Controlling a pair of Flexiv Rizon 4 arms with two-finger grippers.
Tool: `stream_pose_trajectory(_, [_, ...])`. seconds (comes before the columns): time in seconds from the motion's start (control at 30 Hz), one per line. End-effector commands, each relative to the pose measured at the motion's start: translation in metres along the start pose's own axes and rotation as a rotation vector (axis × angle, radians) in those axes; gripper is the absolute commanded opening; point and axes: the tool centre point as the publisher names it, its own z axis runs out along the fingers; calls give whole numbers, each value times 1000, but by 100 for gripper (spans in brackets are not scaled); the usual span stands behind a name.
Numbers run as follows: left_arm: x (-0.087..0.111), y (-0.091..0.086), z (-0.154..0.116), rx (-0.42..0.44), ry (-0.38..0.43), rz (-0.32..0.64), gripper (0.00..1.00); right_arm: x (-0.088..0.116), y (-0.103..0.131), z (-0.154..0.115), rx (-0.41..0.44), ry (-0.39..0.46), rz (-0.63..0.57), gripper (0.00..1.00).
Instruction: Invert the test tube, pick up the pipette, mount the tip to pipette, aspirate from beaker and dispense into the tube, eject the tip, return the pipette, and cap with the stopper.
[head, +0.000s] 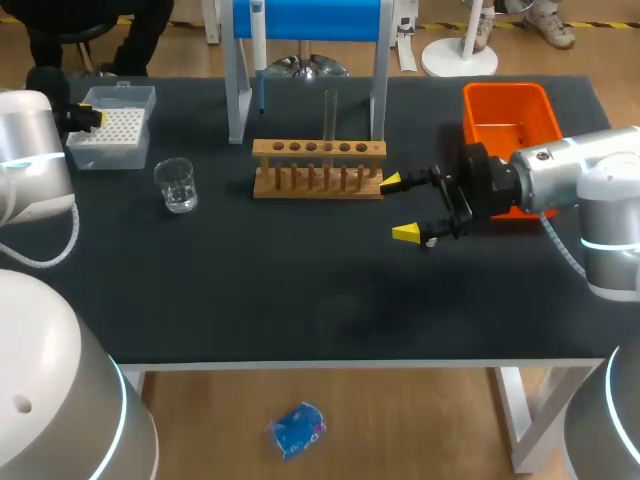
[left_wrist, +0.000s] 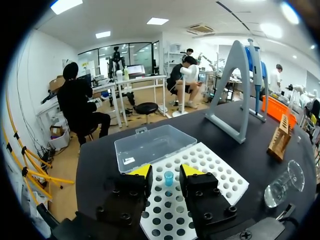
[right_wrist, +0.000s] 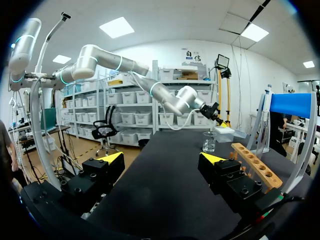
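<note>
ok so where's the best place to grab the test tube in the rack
Take the test tube by the bare glass standing above the wooden rack, around mid-height. It is upright and its lower part sits inside the rack, so only that stretch is free. Probably come in level from the front, jaws either side: the pipette stand crowds it from behind.
</note>
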Motion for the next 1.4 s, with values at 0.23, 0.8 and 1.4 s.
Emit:
stream_pose_trajectory(0.23, [-2, 1, 3, -2, 0, 5, 10, 0, 0, 0, 0, -1, 0, 100])
stream_pose_trajectory(0.8, [-1, 0, 3, -10, 12, 18, 0, 0, 0, 0, 0, -1, 0, 100])
stream_pose_trajectory(1.4, [1, -13, -7, -9, 10, 42, 0, 0, 0, 0, 0, -1, 0, 100])
